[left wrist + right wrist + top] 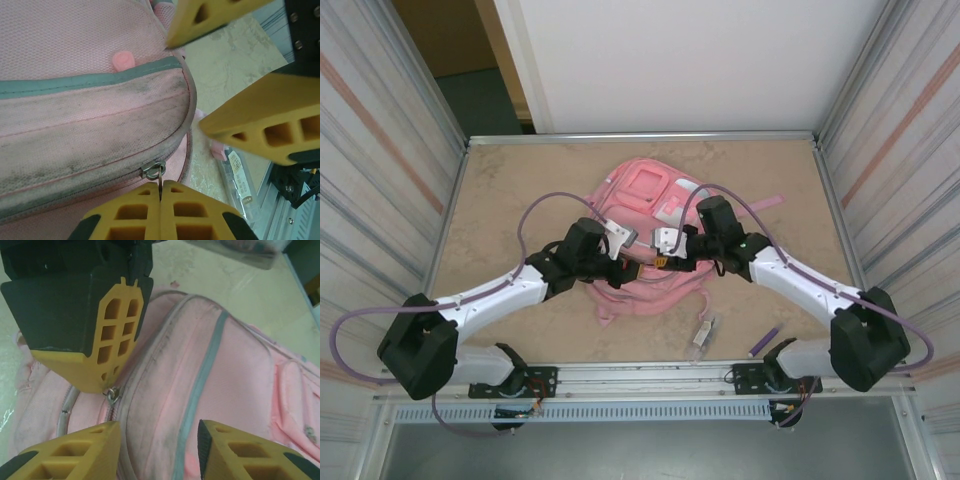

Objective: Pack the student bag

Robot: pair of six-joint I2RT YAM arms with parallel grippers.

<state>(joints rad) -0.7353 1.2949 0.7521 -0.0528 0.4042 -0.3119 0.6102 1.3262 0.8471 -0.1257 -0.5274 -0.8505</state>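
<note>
The pink student bag [642,188] lies flat in the middle of the table, its grey-trimmed, scuffed side [90,115] turned toward my arms. My left gripper [160,186] is shut on the thin metal zipper pull [161,176], which hangs from the slider [151,170] on the bag's zip. In the right wrist view the left gripper's fingers [107,360] pinch that pull [114,393]. My right gripper [159,440] hovers open just over the bag [235,370], its fingers straddling the grey-trimmed seam and gripping nothing. In the top view the left gripper [623,243] and the right gripper [665,240] nearly meet.
A clear packaged item [701,338] lies on the table near the front rail, also beside the bag's corner as a packet [237,175]. A purple pen [765,343] lies right of it. Metal rails [640,138] and walls bound the table.
</note>
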